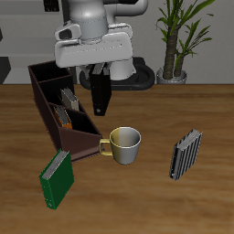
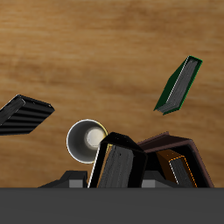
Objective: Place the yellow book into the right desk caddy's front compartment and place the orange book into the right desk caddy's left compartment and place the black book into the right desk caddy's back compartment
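Standing at the left of the exterior frame, one long maroon-brown desk caddy (image 1: 57,108) runs from the upper left toward the centre, its slanted low end nearest the mug. Inside it two books show: an orange book (image 1: 61,114) in a middle compartment and a thin yellow book (image 1: 70,97) leaning just behind it; which compartment each fills I cannot tell exactly. Below the caddy's low end, at the lower left, one green book (image 1: 57,177) stands tilted on the wooden surface (image 1: 137,196), just beside the caddy.

Right of the caddy, near the upper centre, the end effector (image 1: 101,80) hangs above the surface, clenched on one black book (image 1: 100,92), which hangs upright, its lower end just above the caddy's rim. In the wrist view that black book (image 2: 117,163) shows glossy with pale page edges, held close in, with the caddy (image 2: 179,162) beside it.

One mug (image 1: 123,144), white inside with a yellow handle, sits at the centre of the exterior frame, close to the caddy's low end. Farther right, one black-and-white striped book (image 1: 185,155) stands tilted, well apart from the mug. One potted plant (image 1: 178,41) stands at the upper right, behind the surface.

That makes five books, one caddy, one mug.
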